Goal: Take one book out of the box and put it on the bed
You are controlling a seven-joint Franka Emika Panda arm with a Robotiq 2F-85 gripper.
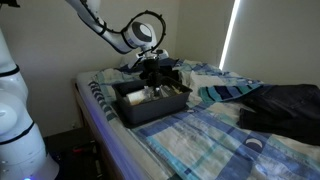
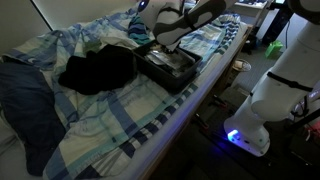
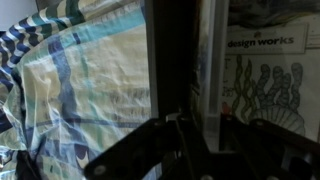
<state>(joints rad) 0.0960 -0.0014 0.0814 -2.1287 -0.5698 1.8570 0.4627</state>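
The bed fills most of what I see in both exterior views, its plaid blanket rumpled and bunched up toward the far end. The robot's white base stands just off the long side edge of the bed.

A heap of black clothing lies near the middle of the bed, just beside the box and apart from it. A blue garment is spread toward the edge away from the robot.

The box sits on the blanket close to the side edge nearest the base, up toward the far end. Pale things show inside it.

In the wrist view, a pale book with drawings and the words "design works" lies on the right. Plaid blanket is on the left. A dark upright band runs between them; I cannot tell whether it is the box's wall or part of the claw.

The claw is down low over the far part of the box, with the arm reaching in from above. The arm and wrist stand in my way in both exterior views. The claw is open a little; I cannot tell whether it has hold of anything. I cannot pick out the dark book; the inside of the box under the claw is hidden from me.
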